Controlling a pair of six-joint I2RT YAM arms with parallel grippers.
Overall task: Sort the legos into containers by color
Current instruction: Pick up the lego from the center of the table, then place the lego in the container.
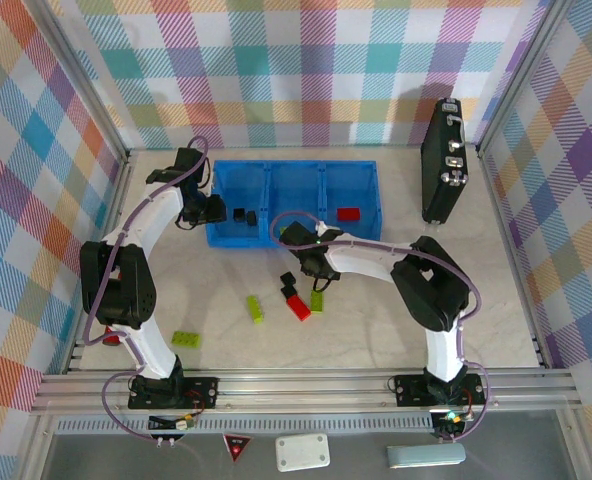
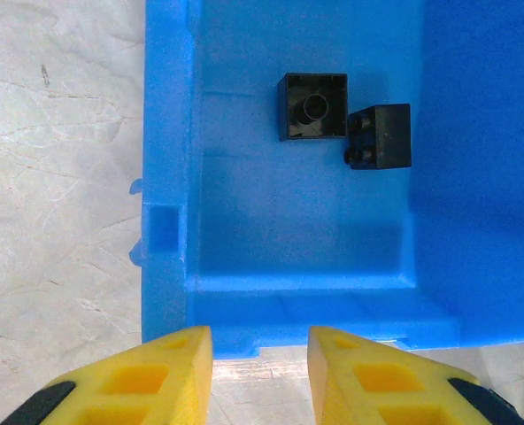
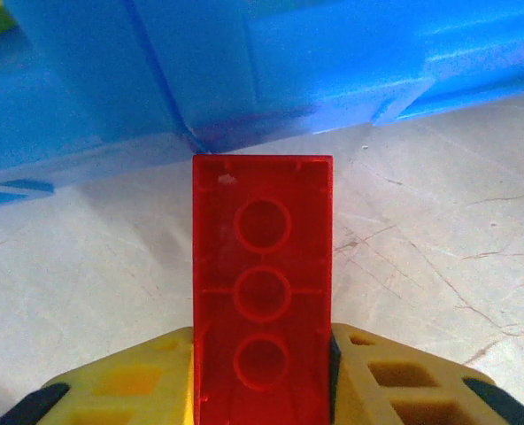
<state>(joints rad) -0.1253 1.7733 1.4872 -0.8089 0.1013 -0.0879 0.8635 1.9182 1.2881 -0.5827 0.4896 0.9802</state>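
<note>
The blue tray (image 1: 294, 166) has three containers side by side. Two black legos (image 2: 312, 107) (image 2: 381, 135) lie in its left compartment, and a red lego (image 1: 348, 213) lies in the right one. My left gripper (image 2: 260, 343) hovers at the tray's left front corner, open a little with nothing between its fingers. My right gripper (image 3: 262, 341) is shut on a red lego (image 3: 262, 266), held studs-down just in front of the tray's front wall (image 3: 244, 80). On the table lie a red lego (image 1: 298, 307), black legos (image 1: 287, 281) and green legos (image 1: 255, 308) (image 1: 317, 297) (image 1: 186, 338).
A tall black case (image 1: 443, 160) with silver latches stands at the back right, close to the tray's right end. Plaid walls and a metal frame close in the table on three sides. Most of the loose legos lie between the two arms.
</note>
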